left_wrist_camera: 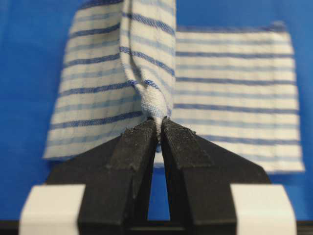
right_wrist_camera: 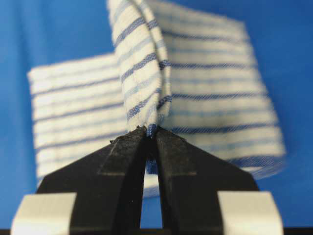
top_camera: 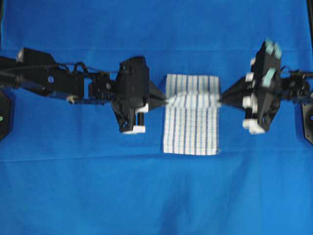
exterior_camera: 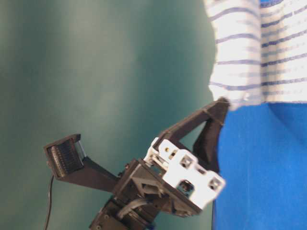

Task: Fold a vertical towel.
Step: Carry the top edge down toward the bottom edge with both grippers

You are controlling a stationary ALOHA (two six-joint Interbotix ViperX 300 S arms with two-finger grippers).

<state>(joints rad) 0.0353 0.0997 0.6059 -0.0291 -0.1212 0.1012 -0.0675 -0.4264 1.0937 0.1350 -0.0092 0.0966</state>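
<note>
The white towel with blue stripes lies lengthwise at the middle of the blue tablecloth, its far part lifted and doubled toward the near part. My left gripper is shut on the towel's left edge, pinching a bunched corner between its tips. On the opposite side my right gripper is shut on the right edge. Both pinch points hang above the cloth that still lies flat. In the table-level view a black gripper finger meets the hanging towel.
The blue tablecloth covers the whole table around the towel. Black arm bases sit at the left edge and the right edge. A dull green backdrop fills the table-level view.
</note>
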